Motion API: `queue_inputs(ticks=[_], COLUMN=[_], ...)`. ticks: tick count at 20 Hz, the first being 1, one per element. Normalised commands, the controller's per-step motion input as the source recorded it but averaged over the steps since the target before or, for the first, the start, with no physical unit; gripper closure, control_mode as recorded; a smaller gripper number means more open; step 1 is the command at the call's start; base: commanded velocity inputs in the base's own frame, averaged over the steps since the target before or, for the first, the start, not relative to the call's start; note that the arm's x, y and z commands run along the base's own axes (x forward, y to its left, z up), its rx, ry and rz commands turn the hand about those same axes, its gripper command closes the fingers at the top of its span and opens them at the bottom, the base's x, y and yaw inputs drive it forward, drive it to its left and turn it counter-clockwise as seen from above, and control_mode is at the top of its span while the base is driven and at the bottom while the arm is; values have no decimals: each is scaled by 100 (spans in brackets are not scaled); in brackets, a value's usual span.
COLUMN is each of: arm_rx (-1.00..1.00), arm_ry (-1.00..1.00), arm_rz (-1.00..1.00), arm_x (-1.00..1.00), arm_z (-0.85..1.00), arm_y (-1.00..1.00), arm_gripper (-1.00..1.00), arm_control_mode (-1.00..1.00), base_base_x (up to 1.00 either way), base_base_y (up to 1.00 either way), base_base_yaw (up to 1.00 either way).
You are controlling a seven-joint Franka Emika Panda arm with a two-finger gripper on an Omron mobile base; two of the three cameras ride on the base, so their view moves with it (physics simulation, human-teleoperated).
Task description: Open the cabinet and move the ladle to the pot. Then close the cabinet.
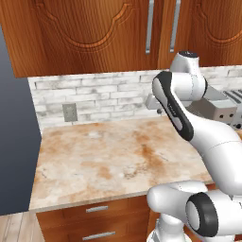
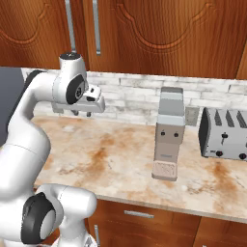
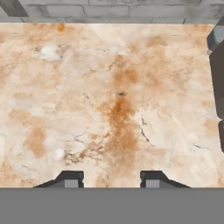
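Here, in the left base view, the cabinet (image 1: 90,33) hangs shut above the counter (image 1: 108,160), its 2 silver bar handles (image 1: 150,26) running vertically, side by side at the seam between the doors. The arm (image 1: 189,113) rises from the lower right and bends back toward the wall; its hand is hidden behind the forearm there. No ladle and no pot can be seen here.

In the right base view, the gripper (image 2: 82,114) hangs just under the wrist, pointing down at the counter, well below the cabinet doors. The handles (image 2: 97,26) stand almost straight above it, so I judge the coming move to be mainly an upward reach, with the hand turned to meet a vertical bar. A coffee machine (image 2: 169,135) and a toaster (image 2: 226,132) stand to the right, apart from the hand. I can read no brand or lettering on either.

In the hand view, the 2 fingertips (image 3: 70,178) stand parted, about halfway open, with nothing but bare marble between them: the gripper holds nothing. No writing shows in this view.
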Motion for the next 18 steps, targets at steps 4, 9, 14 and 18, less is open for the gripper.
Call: queue_inputs(ticks=[4,9,14,18], arm_rx=[0,0,0,0], arm_ry=[-10,-26,-32,-35], arm_rz=[0,-1,-7,-10], arm_x=[-34,-45,-26,-13], arm_z=[0,22,65,79], arm_y=[0,0,-1,-10], arm_gripper=[-100,-100,-100,-100], arm_control_mode=[-100,-100,-100,-100], base_base_x=[0,0,0,0], base_base_y=[0,0,0,0], base_base_yaw=[0,0,0,0])
